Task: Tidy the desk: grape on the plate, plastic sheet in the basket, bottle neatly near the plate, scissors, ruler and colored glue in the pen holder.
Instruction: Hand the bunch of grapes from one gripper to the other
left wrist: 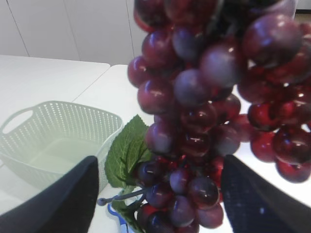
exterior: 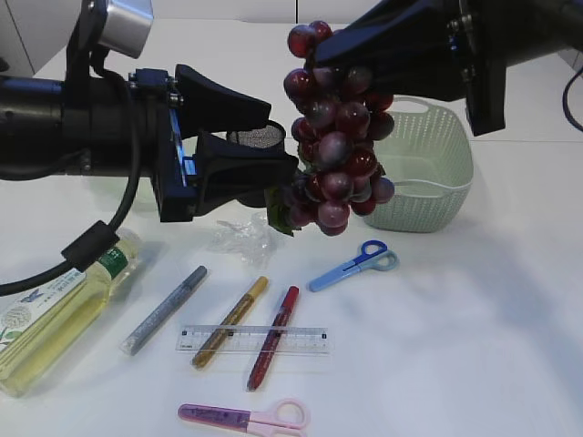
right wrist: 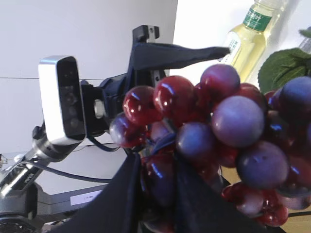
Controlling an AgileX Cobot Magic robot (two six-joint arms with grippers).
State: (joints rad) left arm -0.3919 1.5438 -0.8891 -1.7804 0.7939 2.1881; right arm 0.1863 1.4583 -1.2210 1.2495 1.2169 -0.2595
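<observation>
dark red and purple grape (exterior: pixel 332 137) with a green leaf (left wrist: pixel 125 150) hangs between black jaws. below them: pale green lattice-patterned basket (exterior: pixel 435 164), blue scissors (exterior: pixel 355 264), pink scissors (exterior: pixel 244 417), silver (exterior: pixel 164 309), gold (exterior: pixel 230 321) and red (exterior: pixel 273 337) glue, clear ruler (exterior: pixel 310 340), yellowish bottle (exterior: pixel 55 314) with green-white label.

A bunch of dark red and purple grapes (exterior: pixel 332 137) hangs in the air, green leaf at its lower left. Behind it at the right stands a pale green basket (exterior: pixel 437 173). On the table: crumpled clear plastic sheet (exterior: pixel 241 238), bottle (exterior: pixel 59 314) of yellow liquid lying far left, three glue pens, silver (exterior: pixel 164 309), gold (exterior: pixel 230 321), red (exterior: pixel 273 337), a clear ruler (exterior: pixel 252 339), blue scissors (exterior: pixel 355 265), pink scissors (exterior: pixel 244 418) nearest.
</observation>
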